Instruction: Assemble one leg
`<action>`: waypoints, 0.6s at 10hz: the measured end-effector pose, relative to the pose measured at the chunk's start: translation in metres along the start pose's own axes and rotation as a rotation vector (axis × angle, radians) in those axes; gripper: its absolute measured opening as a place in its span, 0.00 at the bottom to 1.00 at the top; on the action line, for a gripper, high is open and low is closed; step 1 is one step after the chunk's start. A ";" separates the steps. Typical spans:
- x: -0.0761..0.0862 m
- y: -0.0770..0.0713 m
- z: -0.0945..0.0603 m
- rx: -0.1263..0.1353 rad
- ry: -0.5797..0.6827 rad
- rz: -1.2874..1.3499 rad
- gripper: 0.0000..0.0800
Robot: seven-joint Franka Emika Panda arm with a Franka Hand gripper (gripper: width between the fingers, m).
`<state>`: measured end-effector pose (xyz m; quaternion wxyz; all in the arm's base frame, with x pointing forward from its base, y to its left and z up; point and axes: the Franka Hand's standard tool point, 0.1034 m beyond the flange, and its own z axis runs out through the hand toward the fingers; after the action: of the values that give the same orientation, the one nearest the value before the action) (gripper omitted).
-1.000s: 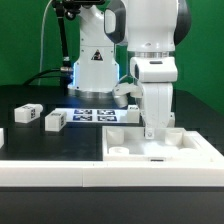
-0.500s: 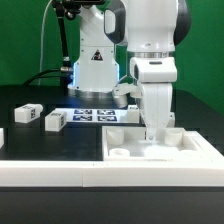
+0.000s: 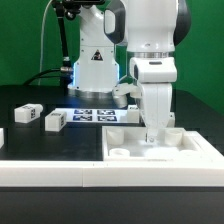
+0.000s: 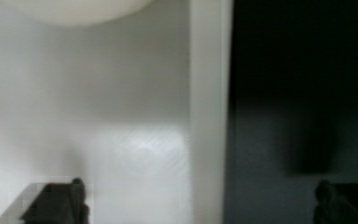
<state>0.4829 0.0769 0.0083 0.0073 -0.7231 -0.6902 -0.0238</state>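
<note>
Two legs, small white blocks with marker tags, lie on the black table at the exterior view's left: one leg (image 3: 27, 112) and a second leg (image 3: 55, 121). My gripper (image 3: 151, 133) points straight down into the back part of the wide white tray-like piece (image 3: 160, 152), far from both legs. In the wrist view the two dark fingertips (image 4: 53, 203) stand wide apart at the frame's corners, so my gripper (image 4: 197, 206) is open. Between them I see only the tray piece's white surface (image 4: 105, 130) and the dark table (image 4: 300, 110). Nothing is held.
The marker board (image 3: 95, 114) lies behind the tray piece, in front of the robot's base (image 3: 95, 65). Another small white block (image 3: 170, 119) stands just to the right of my gripper. A long white rail (image 3: 60, 172) runs along the table's front edge.
</note>
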 end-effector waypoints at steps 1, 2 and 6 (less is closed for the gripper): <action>0.003 0.000 -0.004 -0.001 -0.001 0.033 0.81; 0.009 -0.002 -0.019 -0.009 -0.009 0.062 0.81; 0.015 -0.009 -0.047 -0.005 -0.035 0.139 0.81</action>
<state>0.4738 0.0900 0.0559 -0.0050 -0.7696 -0.6384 -0.0123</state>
